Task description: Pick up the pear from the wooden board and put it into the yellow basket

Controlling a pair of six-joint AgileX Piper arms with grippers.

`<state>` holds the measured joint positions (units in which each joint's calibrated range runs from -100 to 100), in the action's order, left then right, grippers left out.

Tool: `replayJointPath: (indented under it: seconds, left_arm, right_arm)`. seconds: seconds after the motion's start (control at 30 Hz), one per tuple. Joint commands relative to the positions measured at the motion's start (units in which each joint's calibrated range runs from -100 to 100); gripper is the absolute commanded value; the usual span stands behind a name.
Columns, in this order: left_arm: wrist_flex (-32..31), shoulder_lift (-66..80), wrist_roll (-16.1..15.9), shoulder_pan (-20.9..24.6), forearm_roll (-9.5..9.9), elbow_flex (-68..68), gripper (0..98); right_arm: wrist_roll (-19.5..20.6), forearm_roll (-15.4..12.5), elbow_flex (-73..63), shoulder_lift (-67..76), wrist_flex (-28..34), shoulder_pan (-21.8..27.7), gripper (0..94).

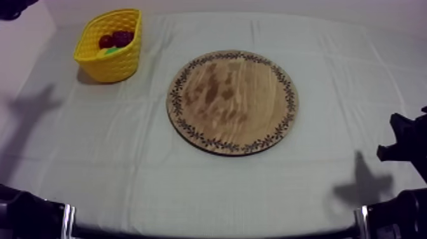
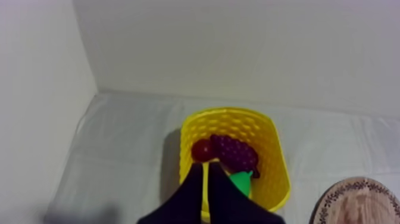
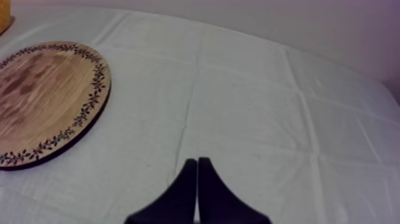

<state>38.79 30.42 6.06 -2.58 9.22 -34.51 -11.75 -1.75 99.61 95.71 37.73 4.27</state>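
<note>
The yellow basket (image 1: 111, 63) stands at the table's far left. In it lie the green pear (image 1: 112, 50), a bunch of grapes (image 1: 124, 38) and a small red fruit (image 1: 106, 42). My left gripper (image 2: 205, 170) hangs high above the table, well clear of the basket, shut on nothing. The round wooden board (image 1: 232, 102) is bare. My right gripper (image 3: 196, 161) is shut over the cloth, to the right of the board (image 3: 41, 101).
My right arm (image 1: 406, 143) sits low at the table's right edge; my left arm (image 1: 13, 6) comes in at the far left corner. A pale wall rises behind the basket. The board's edge (image 2: 360, 202) lies close beside the basket.
</note>
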Motion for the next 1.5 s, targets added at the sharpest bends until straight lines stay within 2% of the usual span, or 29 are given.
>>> replayJointPath:
  seconds: [0.0,0.37,0.7,1.0,1.27,1.47]
  left_arm:
    - [-1.77,12.22,-0.26,-0.13,0.13,-11.39,0.0]
    - [-9.11,36.92,-1.89,0.45,0.27,-37.83,0.0]
    - [-8.79,54.83,-2.35,1.18,-0.05,-52.02,0.0]
    - [-9.39,63.49,-2.91,1.06,-0.14,-61.36,0.0]
    - [-9.46,68.41,-7.34,1.50,-4.72,-65.00,0.0]
    - [-9.31,69.21,-7.48,1.85,-5.52,-65.33,0.0]
  right_arm:
    - [0.01,0.02,0.05,0.05,0.01,0.01,0.5]
    - [0.00,0.02,0.05,0.05,0.01,0.08,0.5]
    - [0.01,0.02,0.05,0.05,0.01,0.09,0.5]
    - [0.01,0.02,0.05,0.05,0.01,0.09,0.5]
    - [0.01,0.02,0.05,0.05,0.01,0.09,0.5]
    - [0.01,0.02,0.05,0.05,0.01,0.09,0.5]
